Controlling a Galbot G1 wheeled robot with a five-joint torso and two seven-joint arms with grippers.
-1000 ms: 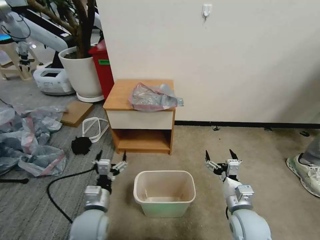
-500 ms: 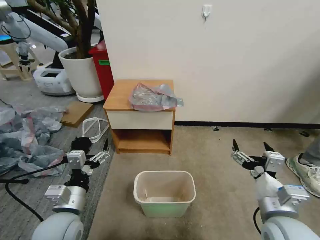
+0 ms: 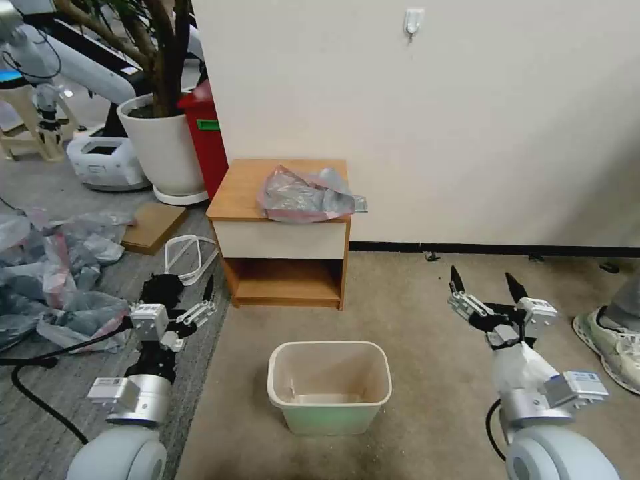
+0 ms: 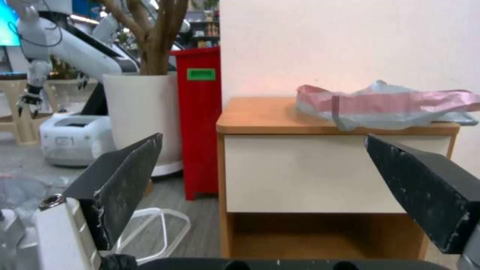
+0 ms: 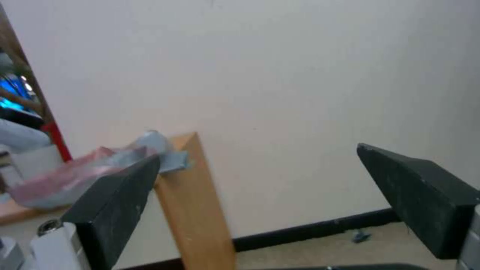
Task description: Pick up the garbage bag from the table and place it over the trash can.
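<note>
Evidently at approach stage, both my left gripper and right gripper stood spread and empty, with the garbage bag untouched on the table at twelve o'clock, and the next move called for a reach out to it.

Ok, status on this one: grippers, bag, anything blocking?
Left gripper and right gripper open, empty, either side of trash can. Garbage bag untouched on table. Nothing in the way.

- Head view: high, facing forward and down at the table, can and wall.
- Left wrist view: roughly at table-top height, facing the table front squarely and close.
- Right wrist view: tilted, facing the wall and table edge.
- All three share the bag on the table.
</note>
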